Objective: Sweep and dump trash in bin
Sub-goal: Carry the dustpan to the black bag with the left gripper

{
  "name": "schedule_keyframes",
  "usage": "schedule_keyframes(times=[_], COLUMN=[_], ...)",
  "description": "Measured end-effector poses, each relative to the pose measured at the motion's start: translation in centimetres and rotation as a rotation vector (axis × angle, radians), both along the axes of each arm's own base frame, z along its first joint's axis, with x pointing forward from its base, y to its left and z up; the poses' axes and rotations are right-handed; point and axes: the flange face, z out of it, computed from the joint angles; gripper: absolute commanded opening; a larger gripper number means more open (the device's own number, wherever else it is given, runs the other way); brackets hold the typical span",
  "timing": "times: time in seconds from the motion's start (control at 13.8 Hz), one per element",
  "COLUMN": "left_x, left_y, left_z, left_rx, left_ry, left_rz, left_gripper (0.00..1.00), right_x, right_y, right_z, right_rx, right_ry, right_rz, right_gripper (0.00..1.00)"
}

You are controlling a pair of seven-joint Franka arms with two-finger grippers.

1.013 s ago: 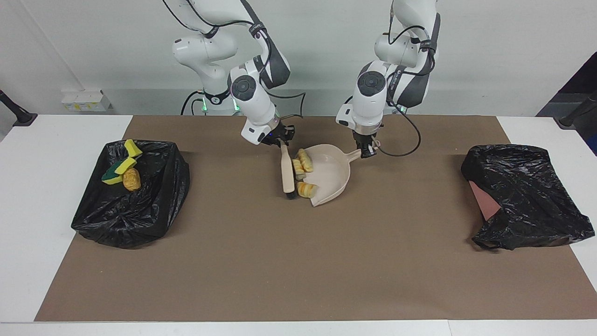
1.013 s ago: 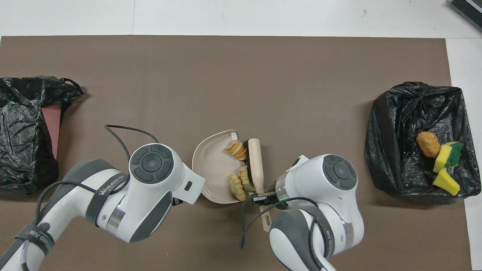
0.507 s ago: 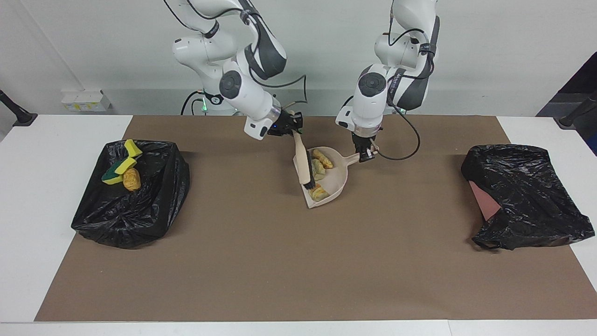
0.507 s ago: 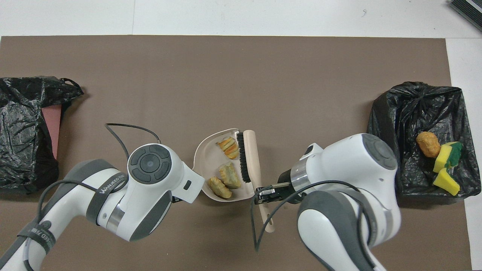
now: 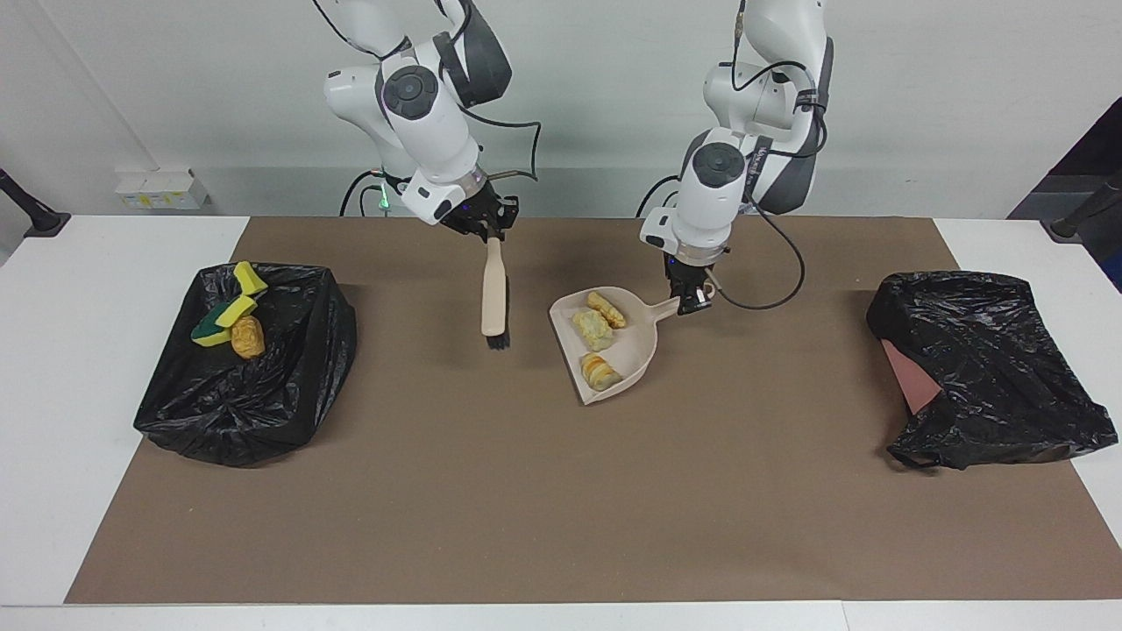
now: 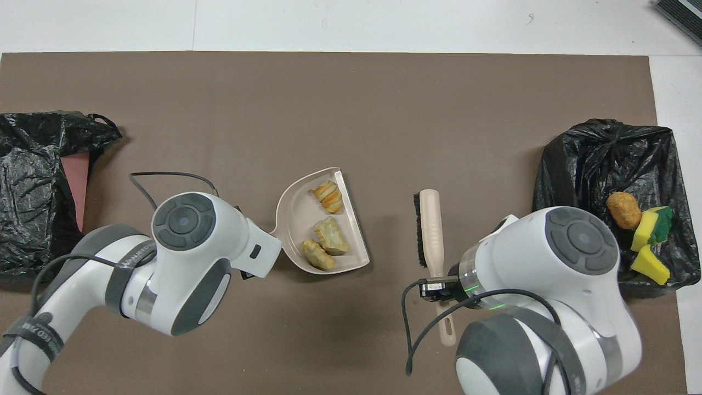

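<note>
The right arm is angling down from its base, and the right gripper (image 5: 489,230) is clamping the handle of the brush (image 5: 494,298), which is hanging bristles-down over the brown mat (image 5: 543,491). The left arm is reaching steeply down, and the left gripper (image 5: 691,298) is pinching the handle of the dustpan (image 5: 644,346), which is carrying three tan lumps (image 5: 599,340) of trash. Bare mat is separating brush and dustpan. The lined bin (image 5: 254,412) at the right arm's end is holding two yellow sponge chunks (image 5: 235,296) and one tan lump (image 5: 247,336). A second black bag (image 5: 990,372) is lying at the left arm's end, well apart.
</note>
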Motion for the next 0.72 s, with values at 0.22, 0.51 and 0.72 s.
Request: schedule_keyframes(times=[0.22, 0.51, 0.72], left_x=[2.8, 5.5, 6.9], left_y=[3.0, 7.6, 12.4], left_z=[4.1, 10.4, 13.0], left_rx=[-0.026, -0.046, -0.056], left_ry=[0.015, 0.033, 0.037], left_rz=[0.007, -0.019, -0.043], left_gripper=[0.0, 0.0, 0.0], right_x=[-2.6, -5.6, -8.1], right_y=[1.6, 5.9, 11.4], right_z=[-1.6, -3.9, -6.2], right_rx=[-0.039, -0.077, -0.076], right_ry=[0.053, 0.053, 0.001], right_rz=[0.007, 0.0, -0.013], right_gripper=[0.0, 0.0, 0.0])
